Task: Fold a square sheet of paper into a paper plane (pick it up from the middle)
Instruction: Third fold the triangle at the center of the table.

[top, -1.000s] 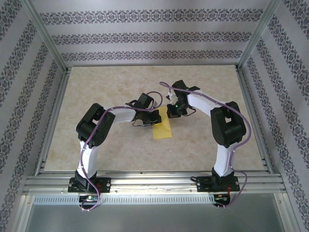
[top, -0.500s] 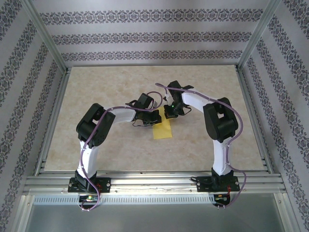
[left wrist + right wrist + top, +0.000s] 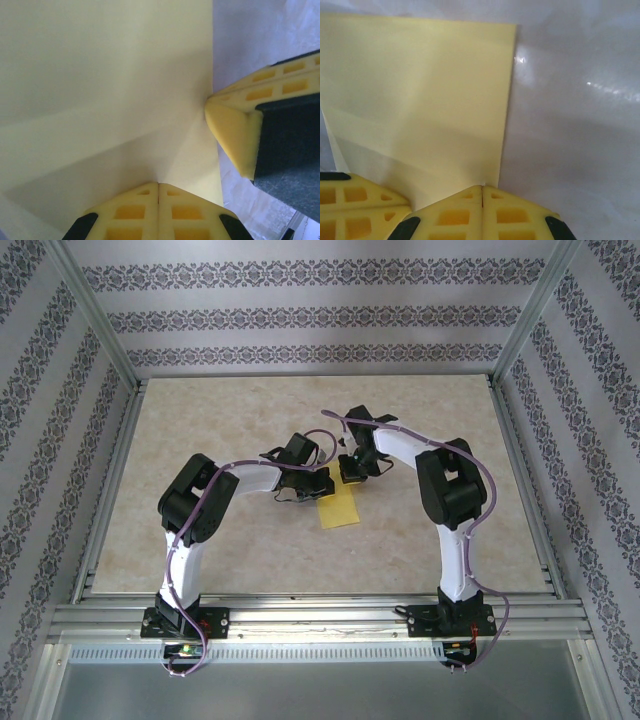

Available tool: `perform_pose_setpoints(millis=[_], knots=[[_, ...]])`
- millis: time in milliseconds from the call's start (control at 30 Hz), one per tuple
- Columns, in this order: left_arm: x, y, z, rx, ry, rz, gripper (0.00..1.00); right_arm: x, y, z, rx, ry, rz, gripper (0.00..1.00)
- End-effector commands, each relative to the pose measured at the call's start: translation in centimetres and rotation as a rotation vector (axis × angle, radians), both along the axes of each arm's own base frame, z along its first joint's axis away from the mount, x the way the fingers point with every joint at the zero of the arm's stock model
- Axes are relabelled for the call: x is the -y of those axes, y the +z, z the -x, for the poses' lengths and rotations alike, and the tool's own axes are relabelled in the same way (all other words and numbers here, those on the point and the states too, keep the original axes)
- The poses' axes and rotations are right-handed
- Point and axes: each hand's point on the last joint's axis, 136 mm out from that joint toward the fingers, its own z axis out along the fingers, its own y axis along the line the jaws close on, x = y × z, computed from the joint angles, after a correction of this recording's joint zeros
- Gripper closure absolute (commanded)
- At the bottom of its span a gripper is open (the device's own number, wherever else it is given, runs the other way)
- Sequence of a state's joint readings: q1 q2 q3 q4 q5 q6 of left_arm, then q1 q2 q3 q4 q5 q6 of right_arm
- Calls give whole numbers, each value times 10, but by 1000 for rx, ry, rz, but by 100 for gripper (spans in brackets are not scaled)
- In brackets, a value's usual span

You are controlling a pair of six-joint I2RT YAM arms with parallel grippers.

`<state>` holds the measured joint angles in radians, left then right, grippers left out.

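From above, the square sheet of paper (image 3: pixel 338 510) lies on the table (image 3: pixel 200 430) near the middle of the frame. The left claw (image 3: pixel 316 488) and the right claw (image 3: pixel 350 476) both stand about halfway along it, very near each other. If you swing one arm sideways now, they may collide.

In the left wrist view, the left claw (image 3: pixel 158 187) is closed at the bottom centre. Soft creases in the sheet (image 3: pixel 100 75) run toward its tips (whether paper is caught between them, I cannot tell). The other claw's finger (image 3: pixel 232 130) touches the sheet's right edge. Pulling apart could tear or wrinkle the thin paper.

In the right wrist view, the right claw (image 3: pixel 482 189) is closed too, at the bottom, beside the sheet's (image 3: pixel 415 90) right edge. A fold started there may go crooked, or the sheet may slide on the shiny table.
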<state>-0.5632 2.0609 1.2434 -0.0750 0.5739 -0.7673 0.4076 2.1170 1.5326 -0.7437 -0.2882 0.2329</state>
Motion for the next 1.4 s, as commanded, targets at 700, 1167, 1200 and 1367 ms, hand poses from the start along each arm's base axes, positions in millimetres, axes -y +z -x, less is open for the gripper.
perform_pose_setpoints(millis=[700,1167,1200,1367], knots=[[-2,-19,13,-52,-23,-33,100,-34,60,-34,-3,-157,-530,94],[0,-18,12,-52,-30,-27,100,-22,-1,-7,-119,-236,-560,94],[0,-18,12,-52,-33,-27,100,-19,-5,-11,-108,-244,-551,95],[-1,-21,15,-58,-40,-36,100,-17,-3,-40,-76,-307,-615,95]])
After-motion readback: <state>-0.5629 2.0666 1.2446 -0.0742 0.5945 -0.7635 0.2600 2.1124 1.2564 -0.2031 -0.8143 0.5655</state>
